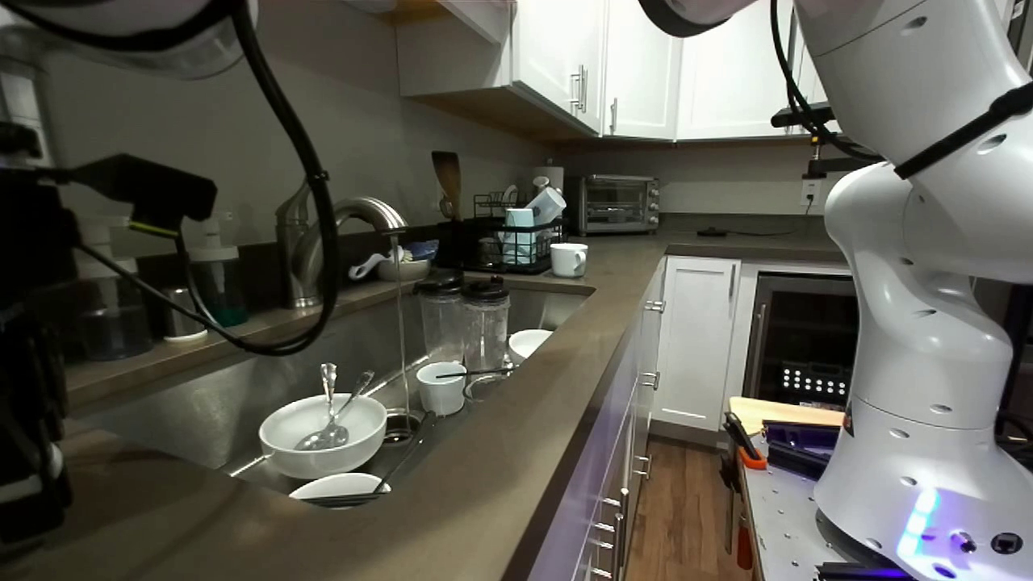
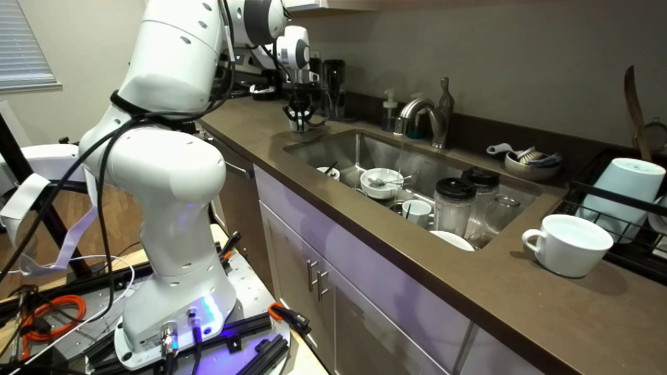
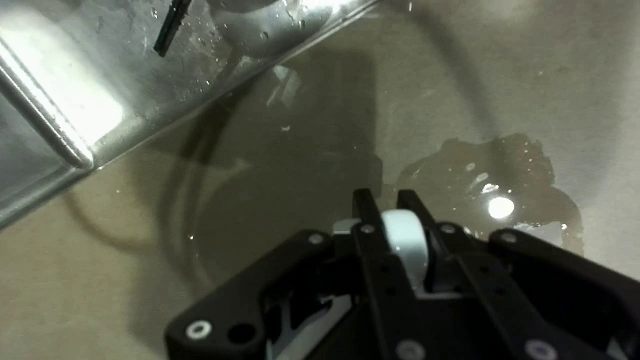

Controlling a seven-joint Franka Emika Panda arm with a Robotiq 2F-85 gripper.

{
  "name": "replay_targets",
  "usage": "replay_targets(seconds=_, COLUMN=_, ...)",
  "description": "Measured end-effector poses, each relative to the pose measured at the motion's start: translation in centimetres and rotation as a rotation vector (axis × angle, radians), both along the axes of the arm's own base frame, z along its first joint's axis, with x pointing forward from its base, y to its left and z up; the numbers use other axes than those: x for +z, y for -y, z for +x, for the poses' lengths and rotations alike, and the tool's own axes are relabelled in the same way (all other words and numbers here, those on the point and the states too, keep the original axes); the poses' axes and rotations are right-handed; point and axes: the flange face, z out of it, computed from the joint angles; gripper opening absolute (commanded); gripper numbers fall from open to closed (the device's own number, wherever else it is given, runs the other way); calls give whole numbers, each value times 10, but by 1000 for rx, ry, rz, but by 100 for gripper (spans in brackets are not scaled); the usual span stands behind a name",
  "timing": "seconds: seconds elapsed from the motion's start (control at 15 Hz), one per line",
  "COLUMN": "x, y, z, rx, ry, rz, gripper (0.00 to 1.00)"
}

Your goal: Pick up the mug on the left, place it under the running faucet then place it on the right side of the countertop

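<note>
The white mug (image 2: 297,126) is at the far end of the sink in an exterior view, partly hidden behind my gripper (image 2: 299,112). In the wrist view my gripper (image 3: 385,194) is shut on the mug's white loop handle (image 3: 406,237); most of the mug's body is hidden. I cannot tell whether the mug's base touches the countertop (image 2: 250,125). The silver faucet (image 1: 373,211) shows in both exterior views (image 2: 417,107), with a thin stream of water running into the sink. In an exterior view my gripper is dark and cut off at the left edge.
The steel sink (image 2: 359,140) holds white bowls (image 2: 382,183), a cup (image 2: 417,212) and black-lidded jars (image 2: 454,205). Another white mug (image 2: 570,245) stands on the countertop beside a black dish rack (image 2: 633,255). Pump bottles (image 2: 390,109) stand behind the sink. A wet patch (image 3: 505,170) lies on the countertop.
</note>
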Motion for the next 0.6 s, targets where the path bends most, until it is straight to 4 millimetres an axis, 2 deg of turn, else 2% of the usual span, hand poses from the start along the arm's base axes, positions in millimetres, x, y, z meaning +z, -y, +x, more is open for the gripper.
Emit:
replay_targets(seconds=0.33, x=9, y=-3, z=-18, rx=8, ry=-48, rz=-61, gripper=5)
replay_targets(seconds=0.6, x=26, y=3, z=-31, rx=-24, ry=-53, rz=-95, gripper=5)
